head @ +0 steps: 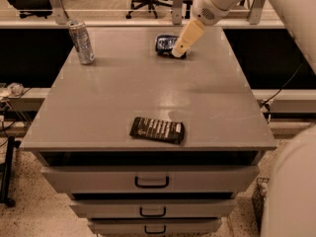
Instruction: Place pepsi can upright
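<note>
Can (164, 43) on side, far end of table (148, 93) | gripper (177, 52) at can's right end, opening: cannot tell, hold unconfirmed | risk: off-centre contact likely rolls can off rear edge; skewed grasp could tip it again on release.

Gripper (178, 48) over the pepsi can (164, 44) hides its right end
</note>
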You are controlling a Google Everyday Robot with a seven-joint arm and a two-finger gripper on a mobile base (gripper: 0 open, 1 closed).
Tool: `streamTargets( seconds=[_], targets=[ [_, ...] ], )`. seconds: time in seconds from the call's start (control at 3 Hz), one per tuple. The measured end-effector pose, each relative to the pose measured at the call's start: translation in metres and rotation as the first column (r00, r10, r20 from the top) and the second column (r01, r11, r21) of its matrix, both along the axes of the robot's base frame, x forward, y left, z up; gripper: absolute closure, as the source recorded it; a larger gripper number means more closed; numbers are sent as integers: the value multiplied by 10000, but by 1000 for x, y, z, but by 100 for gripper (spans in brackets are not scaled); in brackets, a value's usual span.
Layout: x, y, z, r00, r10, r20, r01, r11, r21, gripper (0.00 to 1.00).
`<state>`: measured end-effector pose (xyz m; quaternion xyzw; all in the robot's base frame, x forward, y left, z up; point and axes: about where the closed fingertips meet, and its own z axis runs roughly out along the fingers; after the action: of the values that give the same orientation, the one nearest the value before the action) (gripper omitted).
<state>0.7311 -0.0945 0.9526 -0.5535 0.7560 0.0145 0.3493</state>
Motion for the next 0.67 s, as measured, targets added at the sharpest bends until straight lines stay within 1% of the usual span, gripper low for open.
streamTargets(
  seconds=[0.33, 0.67],
  targets=[
    [31, 12, -14, 9974, -715, -73, 718, 9954, 627, 0],
    [55, 24, -32, 9920, -1235, -251, 1254, 9868, 1022, 0]
  ],
)
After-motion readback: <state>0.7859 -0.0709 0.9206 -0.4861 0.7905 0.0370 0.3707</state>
